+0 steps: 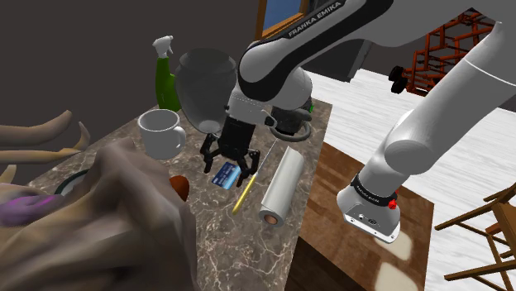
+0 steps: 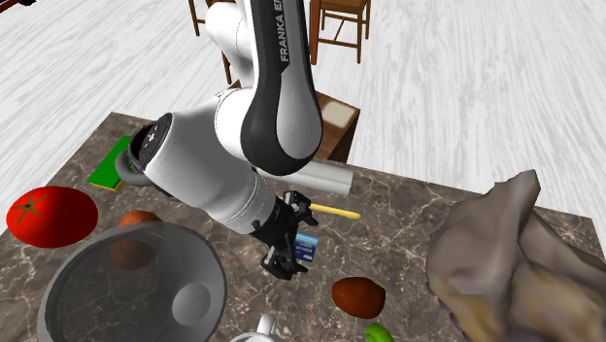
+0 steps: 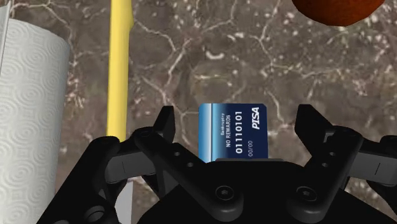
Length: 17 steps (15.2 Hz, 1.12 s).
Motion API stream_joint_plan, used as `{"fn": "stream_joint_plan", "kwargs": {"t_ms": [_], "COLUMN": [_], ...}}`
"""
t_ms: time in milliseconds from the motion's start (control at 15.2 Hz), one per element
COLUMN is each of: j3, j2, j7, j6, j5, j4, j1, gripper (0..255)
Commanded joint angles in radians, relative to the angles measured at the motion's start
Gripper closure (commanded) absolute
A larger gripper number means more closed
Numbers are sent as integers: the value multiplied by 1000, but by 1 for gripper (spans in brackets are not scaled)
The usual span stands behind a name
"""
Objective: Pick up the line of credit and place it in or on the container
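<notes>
Your gripper point(image 3: 238, 116) stands spread wide, its fingers point(image 3: 167, 124) either side of the card point(image 3: 232, 130), with a gap on each side so that neither touches it. The blue card lies on the marbled counter point(image 3: 210, 44) between the fingertips and reads "PISA", "01110101", "NO REWARDS" and "00/00". Just beside it lies a yellow stick point(image 3: 119, 63), then a white paper roll point(image 3: 32, 114). On the other side, a little further off, sits a reddish-brown ball point(image 3: 337, 9).

In the shoulder view you see the arm point(image 1: 273, 70) bent over from the stand, its hand pointing down at the counter, with "FRANKA EMIKA" point(image 1: 314, 21) along the upper link. Beyond the gripper stand a white mug point(image 1: 161, 132), a grey bowl point(image 1: 203, 83) and a green bottle point(image 1: 165, 83).
</notes>
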State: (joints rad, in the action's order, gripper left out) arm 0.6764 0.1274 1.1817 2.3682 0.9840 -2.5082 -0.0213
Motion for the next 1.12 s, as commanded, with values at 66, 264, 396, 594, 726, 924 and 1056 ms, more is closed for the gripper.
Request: {"fn": "stream_joint_plan", "kwargs": {"t_ms": [66,264,396,594,726,924,1056], "j3": [1,1,1,1,1,1,-5], "j2": [-2,-2,-2,-2,-2,-2,26], "j7": [0,0,0,0,0,0,17], "j6": [3,3,3,3,3,3,-28], "j5": [1,1,1,1,1,1,-7], "j4": [0,0,0,0,0,0,5], "j1": [1,1,1,1,1,1,-1], "gripper": [0,0,255,255,255,255,255]}}
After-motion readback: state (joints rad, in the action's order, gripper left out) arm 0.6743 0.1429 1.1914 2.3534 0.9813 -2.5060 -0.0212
